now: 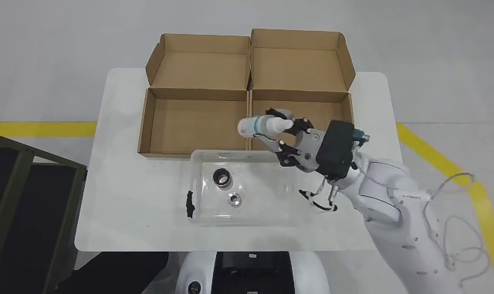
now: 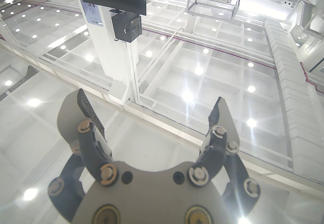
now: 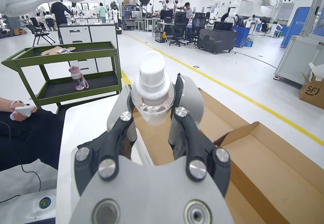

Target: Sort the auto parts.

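Note:
My right gripper (image 1: 279,136) is shut on a clear plastic bottle (image 1: 262,125) with a white cap (image 3: 152,66), held on its side above the near wall between the two cardboard boxes. In the right wrist view the bottle (image 3: 153,106) sits clamped between the two fingers (image 3: 186,101), with the cap pointing back toward the wrist. A clear plastic bin (image 1: 202,211) at the front of the table holds a dark ring-shaped part (image 1: 223,177) and a small metal part (image 1: 235,201). My left gripper (image 2: 152,112) is open and empty, pointing up at the ceiling.
Two open cardboard boxes stand side by side at the back of the white table (image 1: 123,186): the left box (image 1: 185,124) and the right box (image 1: 328,110), lids folded back. A black piece (image 1: 187,204) lies at the bin's left edge. A green cart (image 3: 63,70) stands beside the table.

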You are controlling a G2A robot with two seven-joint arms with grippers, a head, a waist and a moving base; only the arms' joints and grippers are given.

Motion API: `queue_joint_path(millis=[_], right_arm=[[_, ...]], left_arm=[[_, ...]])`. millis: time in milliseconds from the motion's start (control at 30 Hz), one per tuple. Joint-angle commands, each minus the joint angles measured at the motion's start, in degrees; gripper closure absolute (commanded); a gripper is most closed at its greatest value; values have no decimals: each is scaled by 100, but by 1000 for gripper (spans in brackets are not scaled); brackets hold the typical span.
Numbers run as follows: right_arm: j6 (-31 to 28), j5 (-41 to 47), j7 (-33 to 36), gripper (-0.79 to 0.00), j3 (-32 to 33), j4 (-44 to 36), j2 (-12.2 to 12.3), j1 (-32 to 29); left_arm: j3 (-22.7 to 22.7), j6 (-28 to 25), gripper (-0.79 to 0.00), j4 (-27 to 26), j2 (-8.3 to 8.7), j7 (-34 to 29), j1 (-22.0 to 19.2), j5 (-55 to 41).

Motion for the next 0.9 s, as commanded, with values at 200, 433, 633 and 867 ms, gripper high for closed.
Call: queue_joint_path(millis=[200, 433, 633, 867], right_arm=[[176, -108, 492, 0, -167, 527, -15, 151], [382, -368, 872, 0, -87, 807, -1, 252], [489, -572, 1189, 0, 25, 1065, 22, 317], [538, -705, 1419, 0, 140, 1368, 46, 394]], left_arm=[[0, 0, -785, 0, 0, 0, 0, 0], [0, 0, -785, 0, 0, 0, 0, 0], [0, 0, -785, 0, 0, 0, 0, 0], [0, 0, -785, 0, 0, 0, 0, 0]])
